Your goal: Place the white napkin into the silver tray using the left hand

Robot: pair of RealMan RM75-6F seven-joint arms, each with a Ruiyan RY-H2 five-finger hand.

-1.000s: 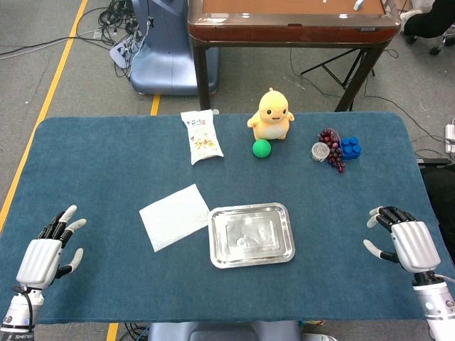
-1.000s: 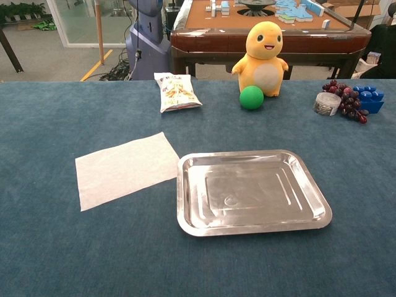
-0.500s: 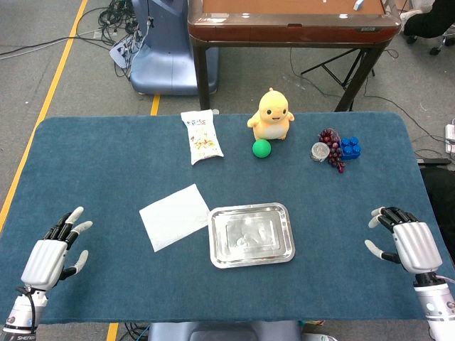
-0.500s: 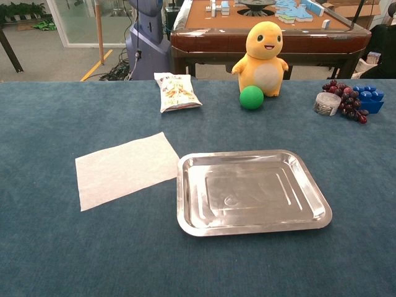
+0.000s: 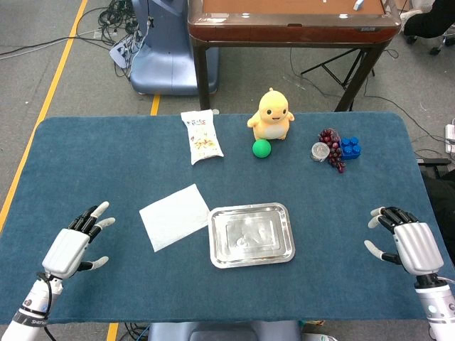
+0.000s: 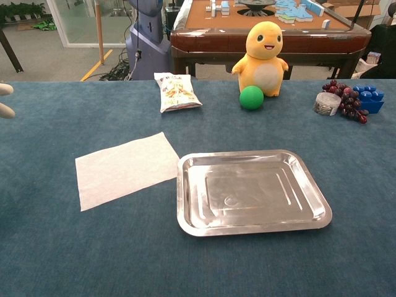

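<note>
A white napkin point(image 5: 175, 215) point(image 6: 125, 169) lies flat on the blue table, its right edge touching the left rim of the silver tray point(image 5: 288, 234) point(image 6: 314, 192). The tray holds nothing. My left hand point(image 5: 74, 246) hovers open at the table's near left, well left of the napkin, fingers spread; in the chest view only its fingertips point(image 6: 5, 100) show at the left edge. My right hand point(image 5: 407, 241) is open at the near right, far from the tray, and does not appear in the chest view.
Along the back of the table stand a snack bag point(image 5: 201, 136), a yellow duck toy point(image 5: 271, 114), a green ball point(image 5: 261, 148), a small jar point(image 5: 320, 151), purple grapes point(image 5: 333, 144) and a blue block point(image 5: 350, 148). A brown table point(image 5: 291, 21) stands beyond.
My left hand has moved rightward and forward toward the napkin, and its fingertips now show at the chest view's left edge. The right hand, napkin and tray have not moved.
</note>
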